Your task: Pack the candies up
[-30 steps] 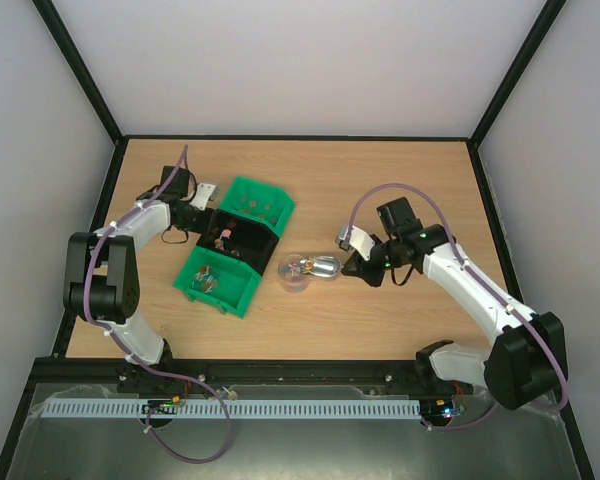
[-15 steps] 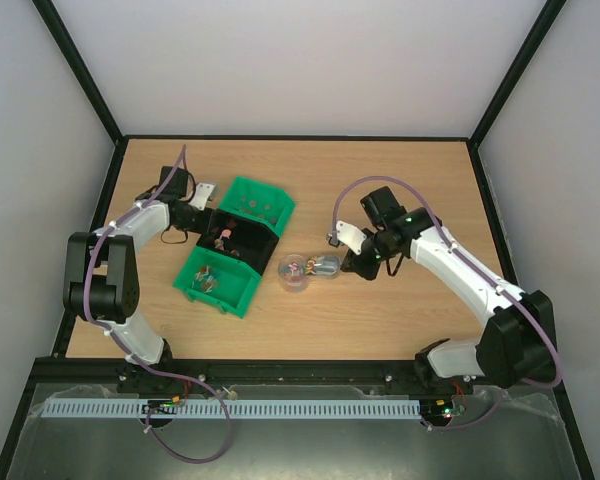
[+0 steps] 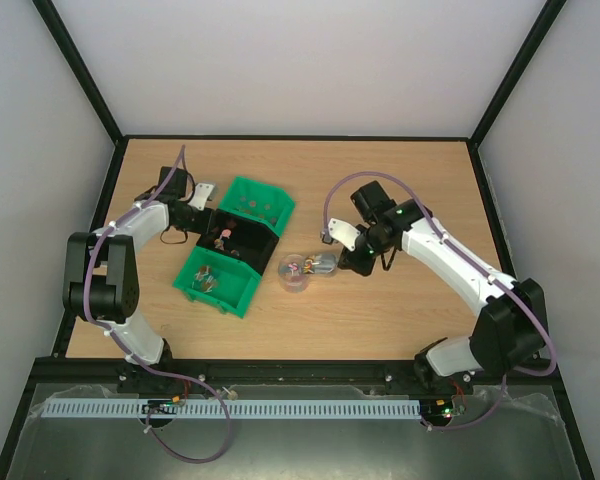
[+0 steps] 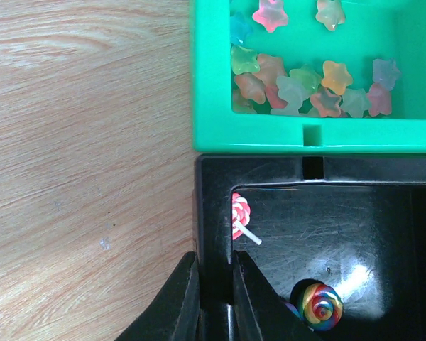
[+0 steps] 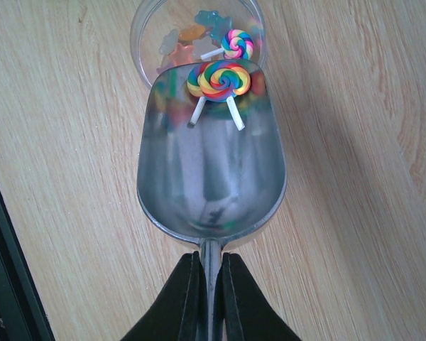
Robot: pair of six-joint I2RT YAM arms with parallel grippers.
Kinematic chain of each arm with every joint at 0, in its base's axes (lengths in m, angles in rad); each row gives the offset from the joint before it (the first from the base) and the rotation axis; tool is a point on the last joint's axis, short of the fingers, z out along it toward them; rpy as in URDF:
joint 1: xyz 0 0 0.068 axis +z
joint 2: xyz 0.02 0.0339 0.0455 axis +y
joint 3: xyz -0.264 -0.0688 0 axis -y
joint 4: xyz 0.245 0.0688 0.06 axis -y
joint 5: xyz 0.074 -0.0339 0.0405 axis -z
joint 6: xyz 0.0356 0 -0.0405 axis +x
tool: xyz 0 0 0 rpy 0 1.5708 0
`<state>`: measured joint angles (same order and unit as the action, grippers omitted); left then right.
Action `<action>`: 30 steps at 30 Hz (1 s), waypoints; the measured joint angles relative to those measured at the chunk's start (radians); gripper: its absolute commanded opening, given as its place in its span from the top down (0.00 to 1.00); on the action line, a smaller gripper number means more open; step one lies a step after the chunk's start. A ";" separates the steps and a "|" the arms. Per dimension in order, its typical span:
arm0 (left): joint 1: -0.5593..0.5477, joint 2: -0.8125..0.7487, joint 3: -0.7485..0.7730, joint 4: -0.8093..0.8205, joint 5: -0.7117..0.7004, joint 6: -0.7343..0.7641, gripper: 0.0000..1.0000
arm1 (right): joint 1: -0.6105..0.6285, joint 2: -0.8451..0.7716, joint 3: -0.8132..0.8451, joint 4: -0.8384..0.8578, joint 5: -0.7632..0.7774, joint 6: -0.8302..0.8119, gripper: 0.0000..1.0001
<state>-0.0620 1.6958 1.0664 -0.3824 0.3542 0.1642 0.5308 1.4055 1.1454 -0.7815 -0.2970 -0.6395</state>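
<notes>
My right gripper [image 5: 211, 284] is shut on the handle of the silver metal scoop [image 5: 209, 177]. Two rainbow lollipop candies [image 5: 224, 79] lie at the scoop's lip, over the rim of the small clear jar [image 5: 145, 32]. The jar holds another lollipop [image 5: 237, 42] and pale star sweets. In the top view the scoop [image 3: 323, 265] meets the jar [image 3: 294, 271] mid-table. My left gripper [image 4: 214, 284] is shut on the left wall of the black bin [image 4: 213, 206]. That bin holds a red-white lollipop [image 4: 240, 213] and a rainbow one [image 4: 319, 305].
A green bin [image 4: 213, 135] with several star sweets [image 4: 309, 89] touches the black bin's far side. A second green bin [image 3: 218, 280] sits on its near side. Bare wooden table [image 3: 410, 300] lies right of the jar, and black frame posts bound the table.
The right arm shifted slightly left, keeping the scoop's mouth at the jar. The left arm and the bins have not moved.
</notes>
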 measured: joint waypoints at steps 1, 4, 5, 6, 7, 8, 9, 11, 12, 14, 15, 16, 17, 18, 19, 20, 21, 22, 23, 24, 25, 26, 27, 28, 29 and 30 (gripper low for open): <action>0.000 0.000 0.000 0.000 0.000 0.000 0.98 | 0.000 0.005 0.007 -0.006 0.002 0.000 0.98; 0.000 0.000 -0.001 0.004 0.001 -0.001 0.98 | 0.006 0.014 0.021 -0.015 0.012 0.000 0.99; 0.000 0.000 -0.002 0.006 0.001 -0.002 0.98 | 0.009 0.016 0.026 -0.019 0.016 0.001 0.99; 0.000 0.000 -0.002 0.006 0.002 -0.003 0.98 | 0.012 0.018 0.028 -0.023 0.019 0.002 0.99; 0.000 0.000 -0.003 0.008 0.002 -0.004 0.98 | 0.016 0.019 0.031 -0.027 0.021 0.004 0.99; 0.000 0.000 -0.003 0.010 0.002 -0.005 0.98 | 0.021 0.021 0.034 -0.031 0.025 0.008 0.99; 0.000 0.000 -0.003 0.011 0.002 -0.006 0.98 | 0.027 0.025 0.038 -0.033 0.029 0.011 0.98; 0.000 0.000 -0.003 0.012 0.003 -0.007 0.98 | 0.039 0.034 0.049 -0.038 0.038 0.018 0.99; 0.000 0.000 -0.004 0.012 0.003 -0.008 0.98 | 0.045 0.041 0.058 -0.044 0.042 0.020 0.99; 0.000 0.000 -0.004 0.013 0.003 -0.008 0.98 | 0.054 0.052 0.072 -0.053 0.053 0.026 0.99; 0.000 0.000 -0.004 0.013 0.003 -0.008 0.98 | 0.058 0.057 0.080 -0.058 0.059 0.029 0.99; 0.000 0.000 -0.004 0.013 0.004 -0.008 0.98 | 0.064 0.065 0.090 -0.066 0.066 0.036 0.99; 0.000 0.000 -0.005 0.015 0.004 -0.008 0.98 | 0.069 0.074 0.103 -0.075 0.074 0.040 0.99; 0.000 0.000 -0.006 0.016 0.004 -0.008 0.98 | 0.075 0.086 0.119 -0.086 0.082 0.046 0.99; 0.000 0.000 -0.006 0.018 0.004 -0.009 0.98 | 0.081 0.099 0.136 -0.097 0.090 0.050 0.99; 0.000 0.000 -0.006 0.019 0.004 -0.010 0.98 | 0.087 0.113 0.154 -0.108 0.098 0.058 0.99; 0.000 0.000 -0.006 0.019 0.005 -0.011 0.98 | 0.092 0.124 0.167 -0.116 0.104 0.062 0.99; 0.000 0.000 -0.007 0.021 0.005 -0.011 0.98 | 0.098 0.135 0.182 -0.126 0.112 0.069 0.99; 0.000 0.000 -0.007 0.021 0.005 -0.011 0.98 | 0.103 0.145 0.195 -0.136 0.119 0.072 0.99; 0.000 0.000 -0.007 0.022 0.005 -0.011 0.98 | 0.108 0.152 0.208 -0.146 0.127 0.077 0.99; 0.000 0.000 -0.007 0.022 0.005 -0.012 0.98 | 0.113 0.158 0.220 -0.158 0.134 0.081 0.99; 0.000 0.000 -0.007 0.022 0.005 -0.012 0.98 | 0.116 0.161 0.227 -0.167 0.140 0.083 0.98; 0.000 0.000 -0.007 0.022 0.005 -0.012 0.98 | 0.119 0.165 0.234 -0.176 0.145 0.086 0.98; 0.000 0.000 -0.007 0.022 0.005 -0.012 0.98 | 0.121 0.167 0.240 -0.185 0.148 0.087 0.99; 0.000 0.000 -0.007 0.022 0.005 -0.011 0.98 | 0.124 0.168 0.242 -0.191 0.151 0.089 0.99; 0.000 0.000 -0.008 0.023 0.005 -0.012 0.98 | 0.124 0.168 0.244 -0.198 0.153 0.090 0.99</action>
<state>-0.0620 1.6958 1.0588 -0.3599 0.3588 0.1524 0.6552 1.5734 1.3895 -0.9791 -0.1436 -0.5495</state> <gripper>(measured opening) 0.095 0.057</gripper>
